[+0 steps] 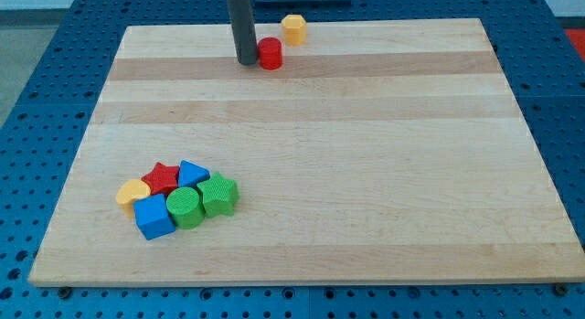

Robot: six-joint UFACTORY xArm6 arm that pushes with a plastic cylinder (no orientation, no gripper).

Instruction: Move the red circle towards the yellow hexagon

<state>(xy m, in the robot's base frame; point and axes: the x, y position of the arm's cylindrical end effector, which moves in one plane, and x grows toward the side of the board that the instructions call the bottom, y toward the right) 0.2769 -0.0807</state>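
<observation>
The red circle (pixel 270 54) sits near the top edge of the wooden board (pixel 366 154), a little left of centre. The yellow hexagon (pixel 293 29) lies just up and to the right of it, a small gap apart. My tip (pixel 247 60) rests on the board right at the red circle's left side, touching or nearly touching it. The dark rod rises straight up out of the view's top.
A cluster of blocks lies at the lower left: a yellow heart-like block (pixel 132 192), a red star (pixel 162 178), a blue triangle (pixel 191 173), a blue cube (pixel 154 216), a green circle (pixel 185 207) and a green star-like block (pixel 218 194).
</observation>
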